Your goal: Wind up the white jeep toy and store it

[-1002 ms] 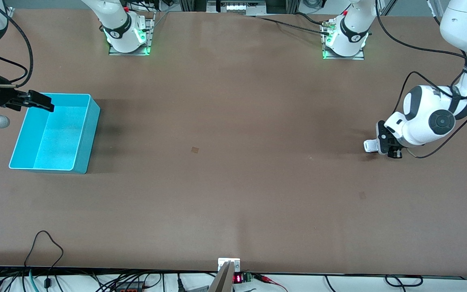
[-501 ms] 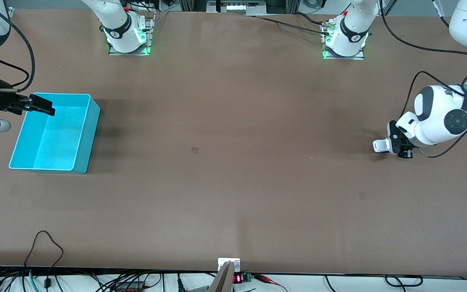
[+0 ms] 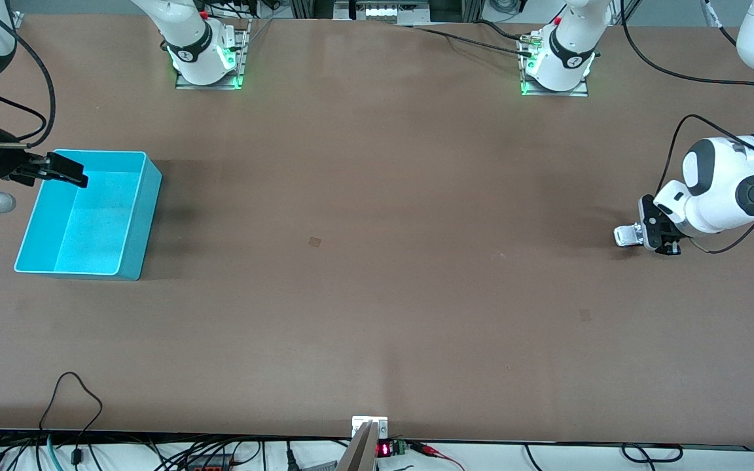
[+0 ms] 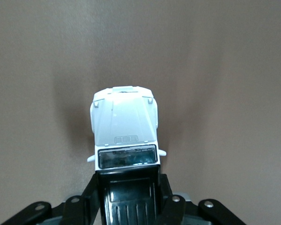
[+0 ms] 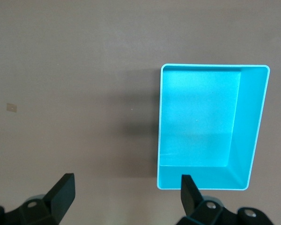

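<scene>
One brown table [image 3: 377,294] under white jeep toy [image 4: 125,126]

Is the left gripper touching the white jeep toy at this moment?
Touching. The left wrist view shows the left gripper shut on the white jeep toy, its fingers pressed against both sides of the black roof with no gap.

We see even, bright overhead light. Soft shadow falls from teal bin [image 3: 86,216] toward 3 o'clock on table [image 3: 377,294]. No glare. Wrist views sharp; jeep [image 4: 125,131] casts faint shadow.
</scene>
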You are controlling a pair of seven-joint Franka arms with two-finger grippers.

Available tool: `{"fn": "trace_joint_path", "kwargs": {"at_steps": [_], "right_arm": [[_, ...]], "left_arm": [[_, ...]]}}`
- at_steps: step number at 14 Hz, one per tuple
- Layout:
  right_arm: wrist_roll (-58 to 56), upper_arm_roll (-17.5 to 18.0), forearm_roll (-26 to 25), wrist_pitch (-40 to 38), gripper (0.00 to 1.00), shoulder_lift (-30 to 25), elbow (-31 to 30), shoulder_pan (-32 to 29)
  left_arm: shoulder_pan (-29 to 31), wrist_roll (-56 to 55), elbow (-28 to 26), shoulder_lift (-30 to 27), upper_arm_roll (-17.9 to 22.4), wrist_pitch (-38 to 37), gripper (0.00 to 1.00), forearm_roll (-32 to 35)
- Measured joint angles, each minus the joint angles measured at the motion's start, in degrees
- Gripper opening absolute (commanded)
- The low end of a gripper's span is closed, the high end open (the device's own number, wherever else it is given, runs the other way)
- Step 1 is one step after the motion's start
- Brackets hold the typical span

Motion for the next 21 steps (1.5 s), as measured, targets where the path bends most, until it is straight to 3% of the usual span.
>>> {"fn": "trace_joint_path", "kwargs": {"at_steps": [13, 15, 16, 17, 18, 21], "right_arm": [[-0.1, 0.0, 0.0, -1.1, 1.0, -0.6, 0.0, 0.0], [-0.1, 0.0, 0.0, -1.3, 1.0, -0.6, 0.0, 0.0], [-0.1, 0.0, 0.0, -1.3, 1.0, -0.6, 0.0, 0.0], [-0.1, 0.0, 0.0, -1.4, 1.0, -0.6, 0.0, 0.0], [-0.1, 0.0, 0.0, -1.5, 1.0, -0.6, 0.0, 0.0], [-0.1, 0.0, 0.0, -1.8, 1.0, -0.6, 0.0, 0.0]], "left_arm": [[4.2, 6.9, 3.7, 2.3, 0.1, -1.0, 0.22, 1.7], [4.5, 7.7, 4.0, 2.4, 0.1, -1.1, 0.25, 1.7], [4.5, 7.8, 4.1, 2.5, 0.1, -1.1, 0.44, 1.7], [4.6, 7.9, 4.1, 2.5, 0.1, -1.1, 0.81, 1.7], [4.6, 7.9, 4.2, 2.5, 0.0, -1.1, 1.0, 1.7], [4.6, 7.9, 5.1, 4.7, -0.7, 1.1, 1.0, 0.7]]}}
